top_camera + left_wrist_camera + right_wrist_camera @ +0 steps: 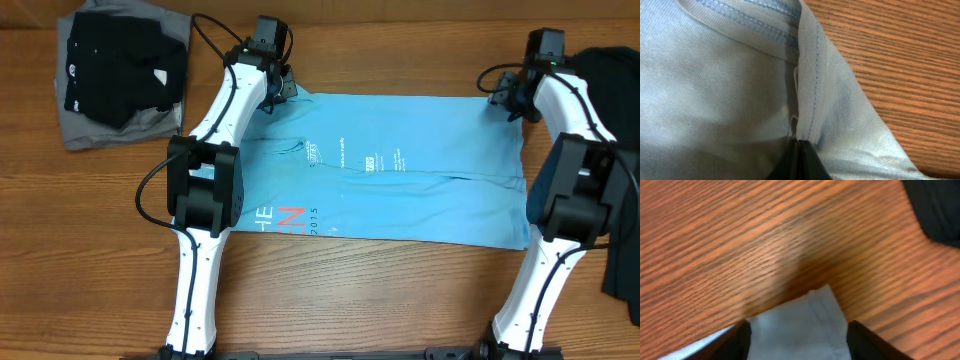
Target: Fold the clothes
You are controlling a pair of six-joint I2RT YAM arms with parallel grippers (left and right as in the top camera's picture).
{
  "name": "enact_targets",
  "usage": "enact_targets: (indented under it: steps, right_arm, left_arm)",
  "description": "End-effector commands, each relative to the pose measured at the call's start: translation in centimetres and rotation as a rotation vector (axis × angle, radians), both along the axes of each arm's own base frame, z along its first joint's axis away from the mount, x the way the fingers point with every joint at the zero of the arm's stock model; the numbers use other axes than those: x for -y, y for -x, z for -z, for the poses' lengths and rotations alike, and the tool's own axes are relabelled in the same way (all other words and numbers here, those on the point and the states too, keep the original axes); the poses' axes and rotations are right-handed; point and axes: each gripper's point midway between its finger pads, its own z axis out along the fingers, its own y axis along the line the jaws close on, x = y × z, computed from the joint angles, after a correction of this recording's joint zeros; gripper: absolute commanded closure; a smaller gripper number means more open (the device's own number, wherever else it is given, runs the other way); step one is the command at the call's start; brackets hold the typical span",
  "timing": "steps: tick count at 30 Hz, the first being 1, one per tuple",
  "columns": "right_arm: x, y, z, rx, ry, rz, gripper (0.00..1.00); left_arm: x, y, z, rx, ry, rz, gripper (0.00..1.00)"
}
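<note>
Nearest the robot's bases, the brown wood-grain table (350, 300) is bare up to the near hem of the light-blue cotton T-shirt (420, 190). The shirt lies spread flat across the middle, between the two arms. Its white and pink-red lettering sits at the near left edge and is partly covered by the left arm, so the words cannot be read whole. No sleeves stick out of its long rectangular outline, so it may already be folded in, though I cannot be sure.

Farther back, each arm reaches to one far corner of the shirt. This is probably so the far edge can be lifted evenly from both ends and brought over in a fold. The left end effector (799, 145) is clamped shut on a stitched seam at the far left corner, and the cloth gathers up into its tips. The right end effector (797, 330) stands open, one finger on each side of the far right corner. That corner lies flat on the wood and is not gripped. The frame edge cuts off whether the pads touch the fabric.

Farthest off, at the far left, a crumpled black garment (120, 60) rests on a folded grey garment (85, 130). At the far right, a dark black cloth heap (620, 75) is cut off by the frame and the right arm, so its kind is unclear.
</note>
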Motion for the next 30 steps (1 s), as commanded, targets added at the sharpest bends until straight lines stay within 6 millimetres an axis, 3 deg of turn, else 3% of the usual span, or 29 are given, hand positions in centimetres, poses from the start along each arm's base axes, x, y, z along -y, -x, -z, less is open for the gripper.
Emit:
enact_targets:
  steps: [1, 5, 13, 21, 24, 30]
  right_arm:
    - [0.2, -0.7, 0.5, -0.002, 0.040, -0.001, 0.41]
    - [0.3, -0.7, 0.8, -0.003, 0.040, 0.001, 0.43]
    - [1.5, -1.0, 0.6, 0.020, 0.045, 0.020, 0.34]
    - [1.5, -1.2, 0.7, 0.027, 0.046, 0.020, 0.34]
    - [1.4, -0.9, 1.5, 0.007, 0.042, 0.020, 0.40]
    - [1.2, 0.2, 3.5, -0.056, 0.029, 0.020, 0.69]
  left_arm:
    - [-0.5, -0.1, 0.0, -0.002, -0.014, -0.007, 0.96]
    - [-0.5, -0.2, -0.1, -0.001, -0.014, -0.007, 0.96]
    - [-0.5, -0.1, 0.0, -0.002, -0.014, -0.007, 0.96]
    - [-0.5, -0.2, 0.0, -0.001, -0.014, -0.008, 0.96]
    - [-0.5, -0.2, 0.0, -0.001, -0.014, -0.007, 0.96]
    - [-0.5, -0.2, 0.0, 0.000, -0.014, -0.008, 0.92]
